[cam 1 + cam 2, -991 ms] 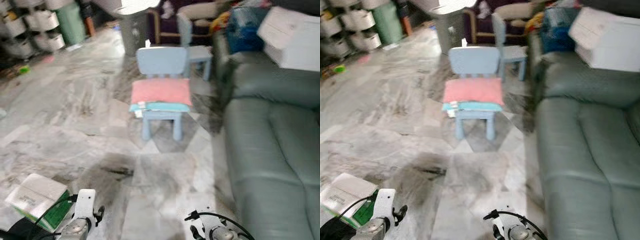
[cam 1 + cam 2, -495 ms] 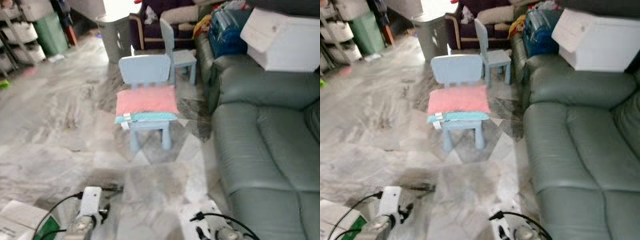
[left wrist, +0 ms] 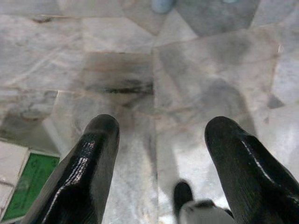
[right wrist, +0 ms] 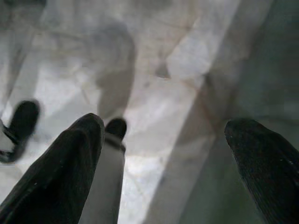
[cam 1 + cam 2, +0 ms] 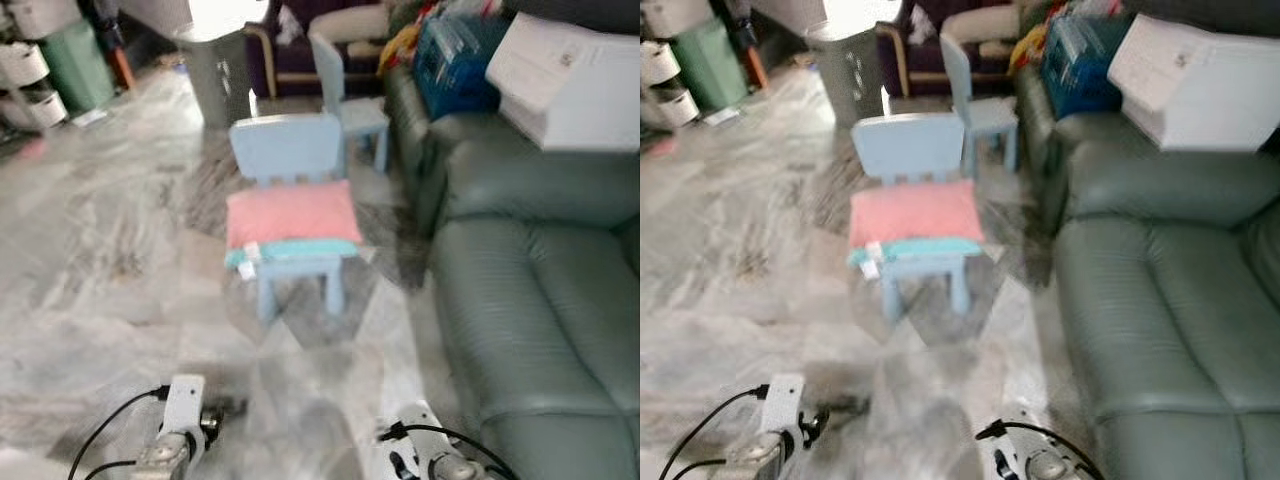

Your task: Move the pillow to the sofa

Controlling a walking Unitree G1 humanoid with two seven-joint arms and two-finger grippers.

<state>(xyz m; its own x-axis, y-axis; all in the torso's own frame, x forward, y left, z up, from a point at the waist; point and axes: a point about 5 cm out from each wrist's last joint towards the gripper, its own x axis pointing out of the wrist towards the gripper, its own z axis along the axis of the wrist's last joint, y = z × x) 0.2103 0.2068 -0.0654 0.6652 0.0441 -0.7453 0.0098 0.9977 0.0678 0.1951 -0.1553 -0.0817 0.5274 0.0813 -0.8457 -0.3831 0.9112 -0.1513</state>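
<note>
On the seat of the small pale-blue plastic chair (image 5: 292, 195), left of the grey-green leather sofa (image 5: 540, 300), lies the flat pink pillow (image 5: 290, 213), placed over a teal cushion (image 5: 295, 252). Left gripper (image 3: 161, 135) and right gripper (image 4: 163, 140) hang low over the marble floor (image 5: 120, 250), fingers spread wide and empty, probably readied for approach. Compared with the previous frame, the chair appears slightly nearer.
</note>
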